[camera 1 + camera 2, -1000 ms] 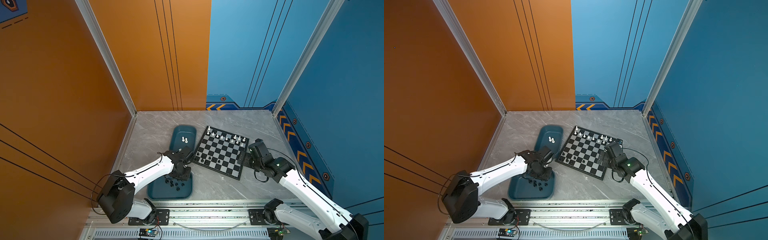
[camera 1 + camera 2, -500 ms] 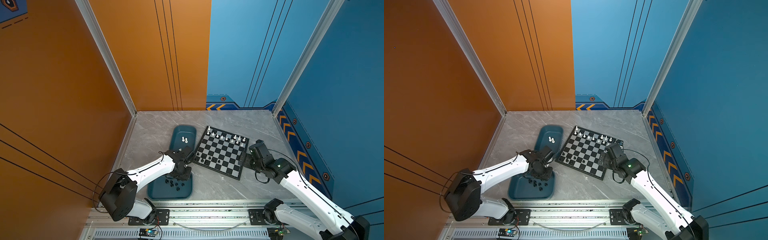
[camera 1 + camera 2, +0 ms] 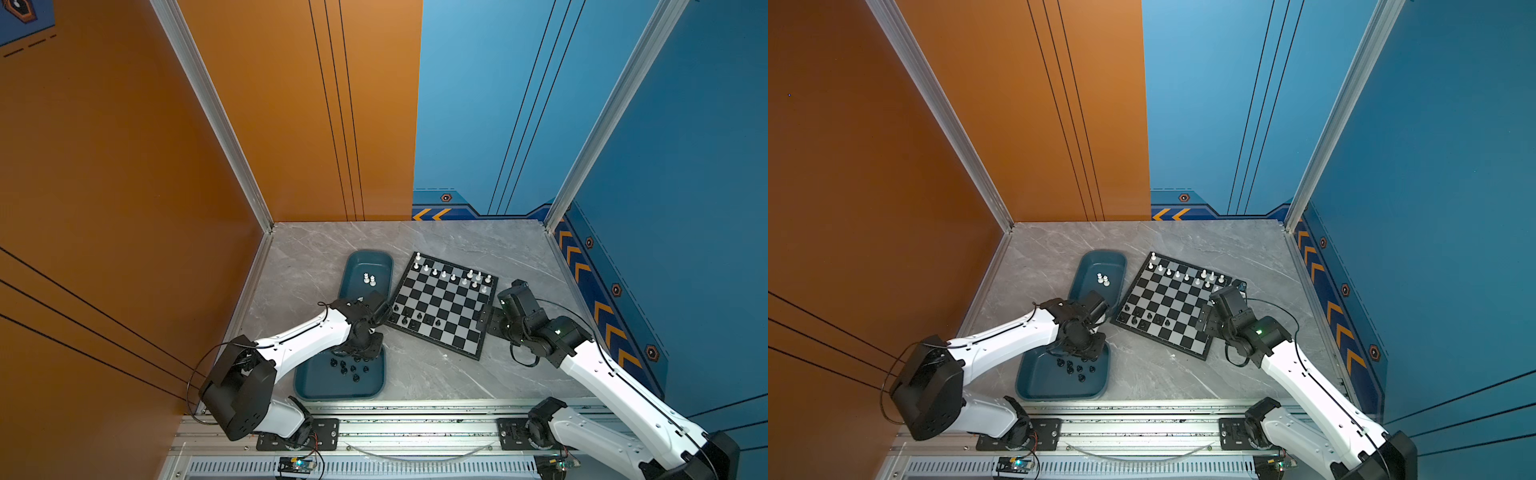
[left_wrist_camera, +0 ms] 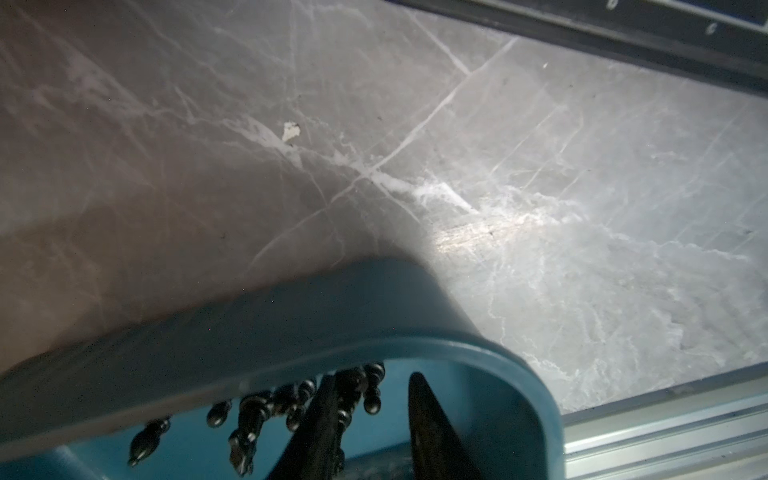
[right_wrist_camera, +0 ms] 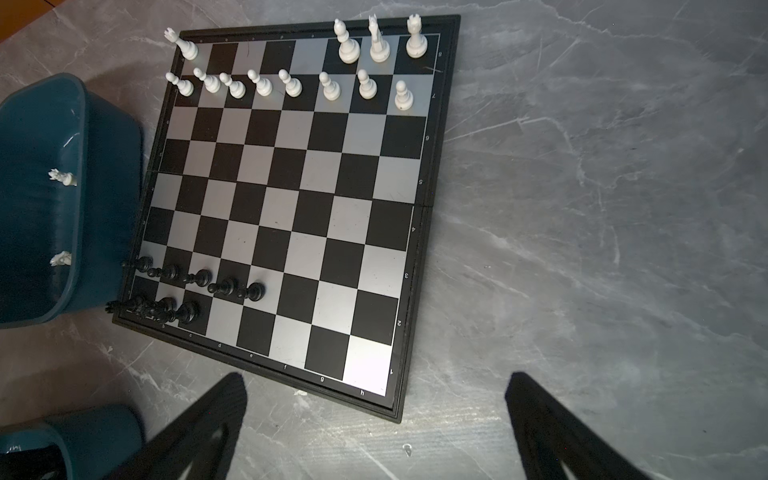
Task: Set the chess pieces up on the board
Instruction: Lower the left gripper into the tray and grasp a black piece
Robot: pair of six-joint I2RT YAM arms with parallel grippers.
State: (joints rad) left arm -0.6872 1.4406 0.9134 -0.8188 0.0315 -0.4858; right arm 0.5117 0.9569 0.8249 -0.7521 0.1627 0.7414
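Observation:
The board lies tilted on the grey table. White chess pieces fill much of its two far rows. Several black chess pieces stand at its near left corner. More black pieces lie loose in the near teal tray. My left gripper reaches down into that tray with a narrow gap between its fingers. Black pieces crowd against one finger, and nothing spans the gap. My right gripper hovers wide open by the board's near right corner.
A second teal tray behind the near one holds three white pieces. An aluminium rail runs along the table's front edge. Orange and blue walls close in the left, back and right sides.
My left gripper's fingers have drawn a little closer together over the black pieces in the near tray. My left arm's elbow has shifted slightly; my right arm has hardly moved.

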